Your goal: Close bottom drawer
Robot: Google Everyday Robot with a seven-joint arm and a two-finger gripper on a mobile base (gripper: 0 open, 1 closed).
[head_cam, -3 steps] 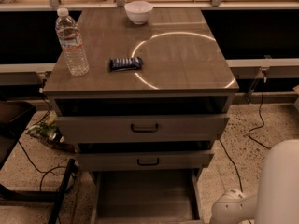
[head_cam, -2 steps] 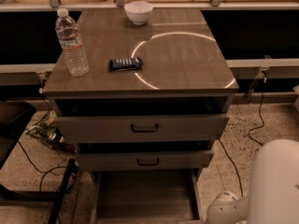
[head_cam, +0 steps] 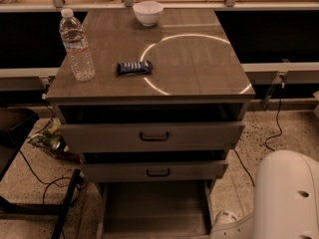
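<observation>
The bottom drawer (head_cam: 154,208) stood pulled far out towards the near edge, its long grey tray bare inside and its front cut off by the frame. Above it the middle drawer (head_cam: 114,172) and the top drawer (head_cam: 99,136) each sat a little way out, dark gaps showing over their fronts. On the tabletop (head_cam: 199,78) a water bottle (head_cam: 76,46) stood upright at the left, a dark packet (head_cam: 134,67) lay just right of it, and a white bowl (head_cam: 148,12) sat at the far edge. The white arm (head_cam: 289,198) filled the near right corner. The gripper (head_cam: 227,223) showed only as a rounded white part at the near edge, just right of the bottom drawer; whether it was wide or narrow could not be told
</observation>
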